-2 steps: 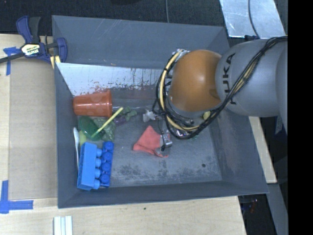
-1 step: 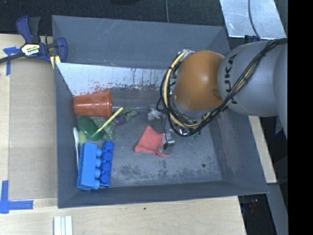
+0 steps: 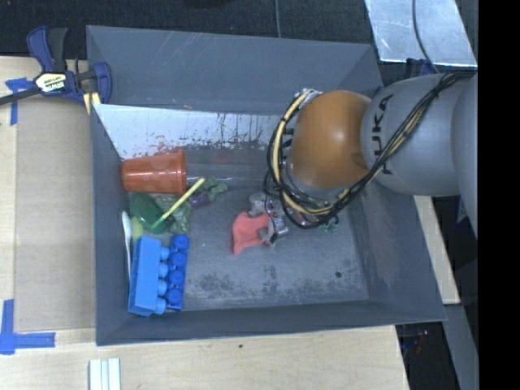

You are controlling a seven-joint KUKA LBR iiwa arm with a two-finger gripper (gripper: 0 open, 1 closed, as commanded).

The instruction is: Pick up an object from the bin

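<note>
My gripper (image 3: 268, 220) hangs low in the middle of the bin, mostly hidden under the orange dome on the wrist. Its tips sit at the right edge of a small red, crumpled-looking piece (image 3: 245, 231) lying on the bin floor. Whether that piece is between the fingers cannot be made out. To the left lies a yellow stick (image 3: 180, 201) across a green thing (image 3: 149, 210).
At the bin's left side an orange cup (image 3: 154, 174) lies on its side. Below it stands a blue toy block with round studs (image 3: 158, 274). The arm enters from the right, with cables looped round the wrist.
</note>
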